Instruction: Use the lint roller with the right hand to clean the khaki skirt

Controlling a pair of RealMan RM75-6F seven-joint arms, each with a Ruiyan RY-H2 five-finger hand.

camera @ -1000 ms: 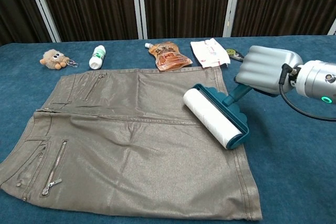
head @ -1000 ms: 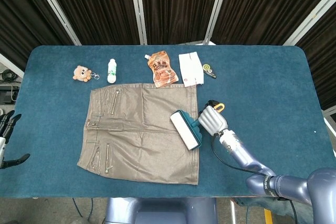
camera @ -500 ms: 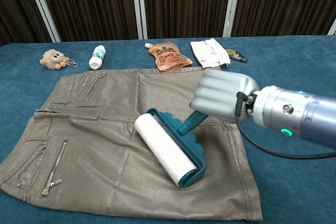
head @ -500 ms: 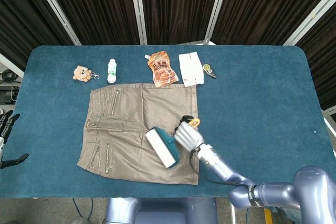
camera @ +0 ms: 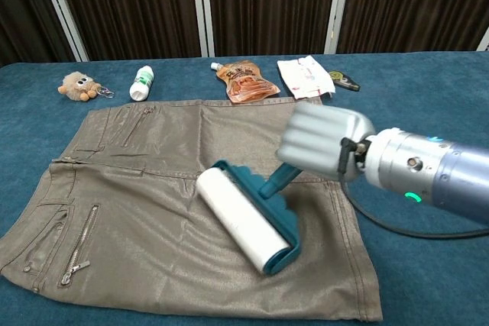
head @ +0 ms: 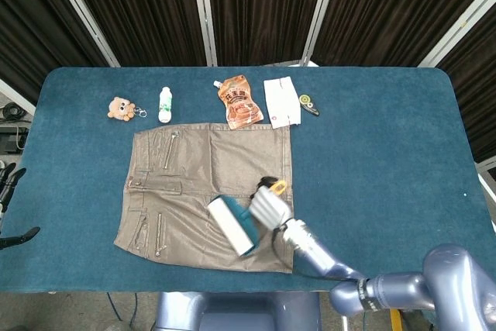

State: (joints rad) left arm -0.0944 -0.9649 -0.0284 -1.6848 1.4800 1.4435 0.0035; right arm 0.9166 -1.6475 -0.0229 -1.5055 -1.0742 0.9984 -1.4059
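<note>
Khaki skirt [camera: 153, 188] lay flat on the blue table [head: 372, 153], with the lint roller [camera: 244, 219] pressed on its lower right part, handle gripped by the right hand [camera: 325, 143]. Rolling looked under way, the side toward the zips apparently uncovered. Beyond the skirt's far edge, the pouch's [camera: 244, 79] printing was unreadable.
</note>
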